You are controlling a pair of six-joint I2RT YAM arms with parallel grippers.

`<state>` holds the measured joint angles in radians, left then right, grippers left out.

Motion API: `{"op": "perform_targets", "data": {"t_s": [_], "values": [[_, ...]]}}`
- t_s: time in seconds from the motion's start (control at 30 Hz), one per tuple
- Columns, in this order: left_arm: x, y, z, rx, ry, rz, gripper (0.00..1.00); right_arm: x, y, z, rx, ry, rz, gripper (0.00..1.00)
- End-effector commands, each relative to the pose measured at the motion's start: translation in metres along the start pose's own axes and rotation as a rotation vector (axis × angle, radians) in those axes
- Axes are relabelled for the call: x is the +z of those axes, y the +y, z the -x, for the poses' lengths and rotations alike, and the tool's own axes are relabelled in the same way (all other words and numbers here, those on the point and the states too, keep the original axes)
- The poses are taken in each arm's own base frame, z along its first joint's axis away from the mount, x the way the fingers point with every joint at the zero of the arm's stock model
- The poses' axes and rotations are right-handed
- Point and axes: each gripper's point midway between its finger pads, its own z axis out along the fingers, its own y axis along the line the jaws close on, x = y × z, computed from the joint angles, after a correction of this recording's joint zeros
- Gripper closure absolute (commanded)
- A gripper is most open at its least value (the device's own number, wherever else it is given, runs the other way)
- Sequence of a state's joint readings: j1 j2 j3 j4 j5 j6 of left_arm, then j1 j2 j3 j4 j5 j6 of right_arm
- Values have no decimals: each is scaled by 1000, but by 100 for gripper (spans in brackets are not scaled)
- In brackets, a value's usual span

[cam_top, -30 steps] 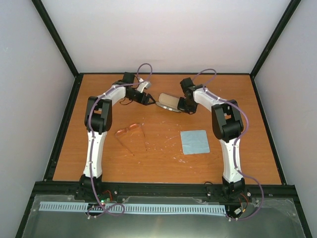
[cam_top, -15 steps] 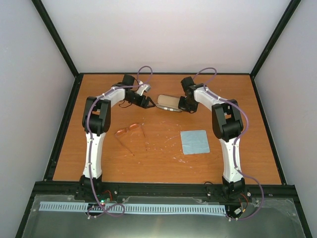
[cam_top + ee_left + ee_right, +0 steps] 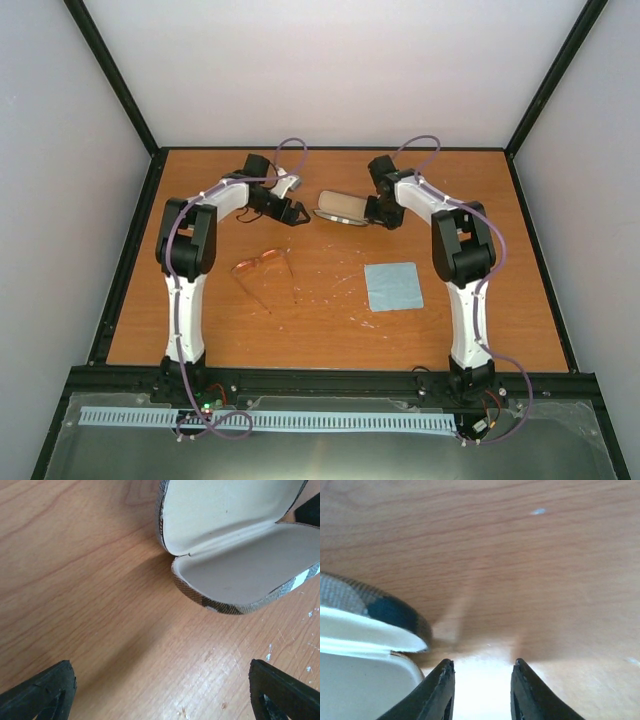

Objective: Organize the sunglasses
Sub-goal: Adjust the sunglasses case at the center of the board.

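Observation:
The sunglasses [image 3: 262, 266], with orange-pink lenses and thin arms unfolded, lie on the wooden table left of centre. The tan striped case [image 3: 340, 207] lies open at the back centre. It also shows open and empty in the left wrist view [image 3: 240, 575], and its end shows in the right wrist view [image 3: 355, 630]. My left gripper [image 3: 298, 213] is open and empty, just left of the case; its wide-spread fingertips [image 3: 45, 687] hang over bare wood. My right gripper [image 3: 373, 217] is open and empty at the case's right end, with its fingers [image 3: 440, 690] beside the case.
A light blue square cloth [image 3: 393, 286] lies on the table [image 3: 330, 320] right of centre, in front of my right arm. White scuff marks [image 3: 335, 285] dot the wood between the sunglasses and the cloth. Black frame rails and white walls bound the table.
My left gripper has drawn back a little from the case's left end, and its elbow has swung left. The right arm, the sunglasses and the cloth have hardly moved.

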<state>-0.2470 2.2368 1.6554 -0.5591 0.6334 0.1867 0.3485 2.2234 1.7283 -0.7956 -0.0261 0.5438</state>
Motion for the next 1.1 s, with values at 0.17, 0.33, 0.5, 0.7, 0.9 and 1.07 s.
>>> {"op": "perform_targets", "data": {"t_s": [0.17, 0.33, 0.5, 0.7, 0.9, 1.07], "values": [[-69, -27, 47, 90, -151, 126, 10, -82, -52, -2, 5, -121, -114, 65], [-96, -62, 48, 112, -200, 65, 23, -85, -82, -53, -8, -41, -153, 66], [-101, -75, 40, 109, -191, 36, 27, -69, -104, -92, -21, 44, -179, 66], [-106, -79, 39, 113, -198, 38, 27, -52, -111, -100, -40, 86, -199, 67], [-105, -81, 40, 112, -199, 27, 26, -40, -114, -104, -54, 121, -215, 66], [-99, -86, 37, 117, -185, 17, 26, -31, -120, -115, -57, 154, -232, 66]]}}
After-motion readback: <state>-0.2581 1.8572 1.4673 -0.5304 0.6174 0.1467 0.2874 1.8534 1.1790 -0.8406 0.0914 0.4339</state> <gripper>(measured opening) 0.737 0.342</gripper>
